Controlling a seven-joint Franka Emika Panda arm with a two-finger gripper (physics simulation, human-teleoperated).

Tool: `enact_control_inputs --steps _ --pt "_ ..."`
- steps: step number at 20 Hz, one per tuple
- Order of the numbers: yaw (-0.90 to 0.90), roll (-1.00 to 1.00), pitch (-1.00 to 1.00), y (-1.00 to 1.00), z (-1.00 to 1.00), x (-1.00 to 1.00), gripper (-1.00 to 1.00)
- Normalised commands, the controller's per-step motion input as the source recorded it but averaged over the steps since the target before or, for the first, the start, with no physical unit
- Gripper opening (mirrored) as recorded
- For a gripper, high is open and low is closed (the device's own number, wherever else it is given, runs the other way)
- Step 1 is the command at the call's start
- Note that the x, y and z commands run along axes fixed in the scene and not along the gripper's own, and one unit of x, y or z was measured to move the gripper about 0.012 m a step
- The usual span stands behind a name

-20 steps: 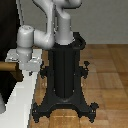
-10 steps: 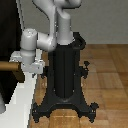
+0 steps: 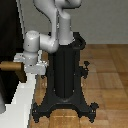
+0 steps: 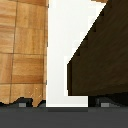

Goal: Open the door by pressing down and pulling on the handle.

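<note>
since a second ago the arm's wrist has dropped lower and to the right; the door (image 3: 7, 45) sits at the exterior view's left in its white frame (image 3: 22, 100). the tan handle (image 3: 10, 66) sticks out just below the hand (image 3: 19, 64), touching or nearly so. i cannot tell whether the fingers are apart. the black pedestal (image 3: 65, 75) stands on the wooden floor (image 3: 110, 70).
</note>
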Motion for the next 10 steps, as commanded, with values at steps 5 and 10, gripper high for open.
enact_control_inputs --steps 5,10 --pt "0.0 0.0 0.0 0.0 0.0 0.0 1.0" --pt "0.0 0.0 0.0 0.0 0.0 0.0 1.0"
